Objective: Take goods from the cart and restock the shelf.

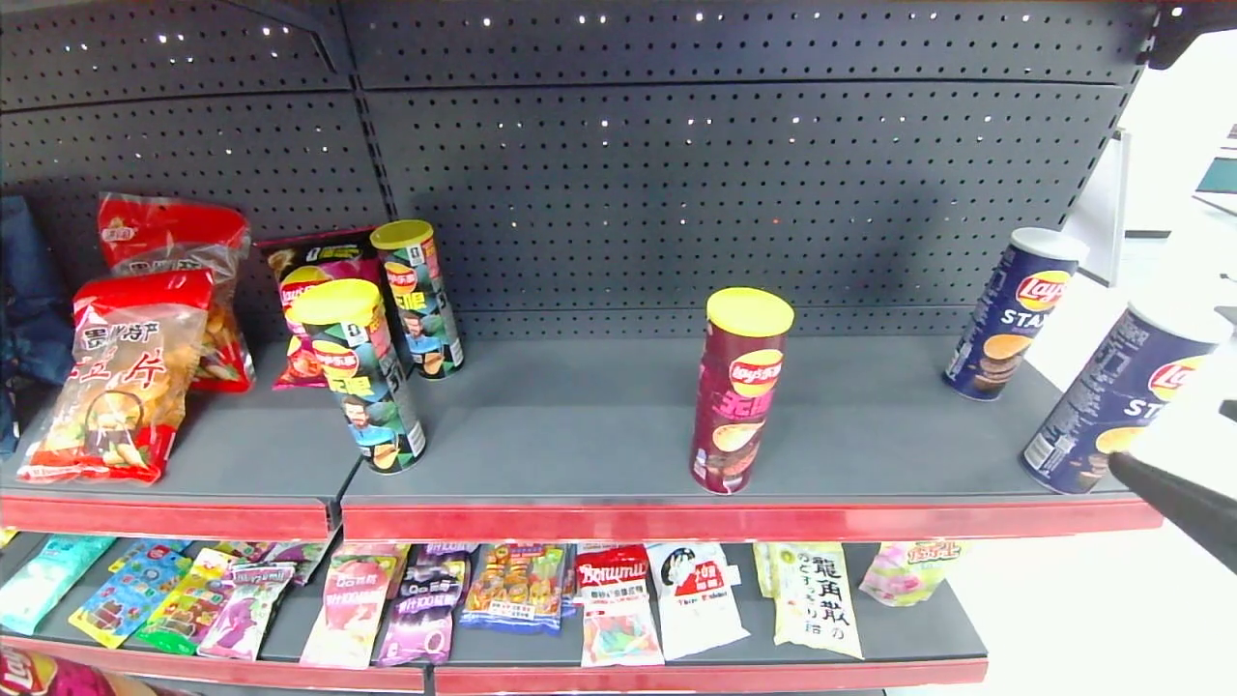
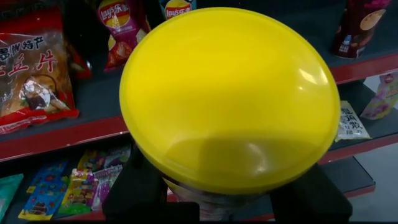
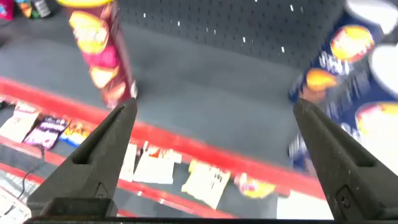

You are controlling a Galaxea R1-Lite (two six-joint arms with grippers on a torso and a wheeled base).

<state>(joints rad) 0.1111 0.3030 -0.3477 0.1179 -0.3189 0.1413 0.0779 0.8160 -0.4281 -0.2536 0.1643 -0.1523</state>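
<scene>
Gripping a yellow-lidded can point(image 2: 230, 99), the left end effector point(image 2: 227, 196) faces the shelf point(image 1: 580, 416).

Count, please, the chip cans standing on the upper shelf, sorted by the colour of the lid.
Cans with yellow lid: 3
Cans with white lid: 2
Total: 5

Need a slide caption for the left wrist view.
Left hand grips a yellow-lidded chip can before the snack shelf.
</scene>
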